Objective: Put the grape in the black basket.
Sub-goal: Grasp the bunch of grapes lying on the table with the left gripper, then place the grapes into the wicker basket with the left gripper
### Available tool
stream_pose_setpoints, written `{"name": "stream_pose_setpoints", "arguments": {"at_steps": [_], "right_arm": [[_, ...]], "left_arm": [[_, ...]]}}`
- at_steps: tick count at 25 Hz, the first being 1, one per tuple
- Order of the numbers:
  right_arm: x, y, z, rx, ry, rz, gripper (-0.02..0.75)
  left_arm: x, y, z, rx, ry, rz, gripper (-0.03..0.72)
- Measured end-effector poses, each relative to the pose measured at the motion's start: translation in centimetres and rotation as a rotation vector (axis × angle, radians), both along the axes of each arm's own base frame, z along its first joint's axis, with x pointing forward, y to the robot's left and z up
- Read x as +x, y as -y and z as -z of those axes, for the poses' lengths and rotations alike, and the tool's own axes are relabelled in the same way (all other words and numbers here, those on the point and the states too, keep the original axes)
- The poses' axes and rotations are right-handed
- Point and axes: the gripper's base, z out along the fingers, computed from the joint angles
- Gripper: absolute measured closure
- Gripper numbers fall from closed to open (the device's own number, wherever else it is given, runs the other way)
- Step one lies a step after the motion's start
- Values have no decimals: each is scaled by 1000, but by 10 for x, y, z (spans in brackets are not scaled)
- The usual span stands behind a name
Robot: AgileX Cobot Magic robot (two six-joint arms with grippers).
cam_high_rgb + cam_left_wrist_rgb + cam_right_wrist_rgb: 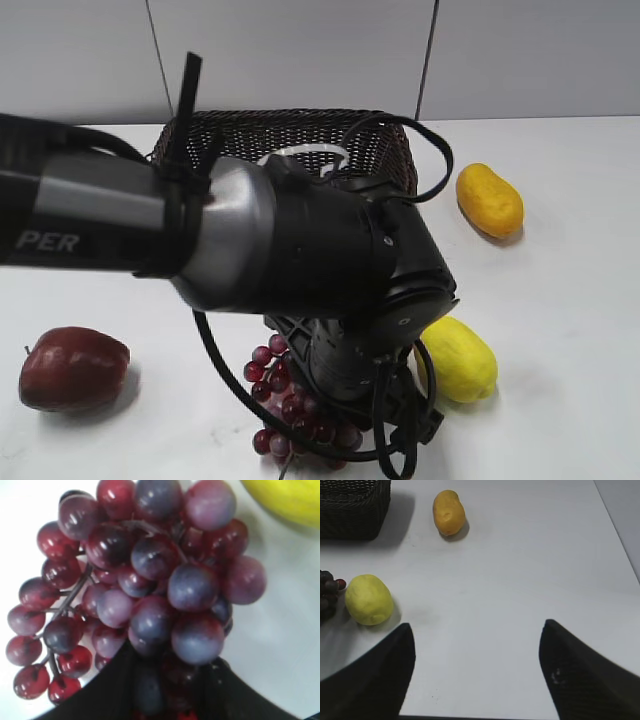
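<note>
1. Where the exterior view begins at the left, a dark red apple (73,368) lies alone on the white worktop (560,330), well apart from the work in hand and not part of the task.
2. Next, the left arm reaches across the frame and points steeply down over the grape (290,405), which lies on the worktop in front of the black basket (290,135), outside it.
3. The left wrist view shows the grape (145,590) filling the picture, with the left gripper (167,690) at its lower berries; dark finger parts flank the bunch. Whether the jaws have closed on it cannot be told, and no lift is evident.
4. The black basket stands behind the arm at the far side; its interior is largely hidden, save a pale ring-shaped item that cannot be identified.
5. A yellow lemon (458,358) lies just beside the grape on the right; it appears crowded close enough to be knocked during the pick.
6. An orange-yellow fruit (489,199) lies further right, near the basket's corner.
7. The right gripper (475,675) hangs over bare worktop with jaws wide apart, holding nothing, judged parked clear.
</note>
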Motion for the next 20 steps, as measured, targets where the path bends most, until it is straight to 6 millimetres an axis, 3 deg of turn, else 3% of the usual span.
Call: {"name": "stream_pose_setpoints", "arguments": {"at_steps": [6,20], "right_arm": [[0,0,0,0,0,0,153],[0,0,0,0,0,0,152]], "left_arm": [[-1,-3,-15,-5,8,4,424],[-4,-30,-118,-156,195,40,479]]}}
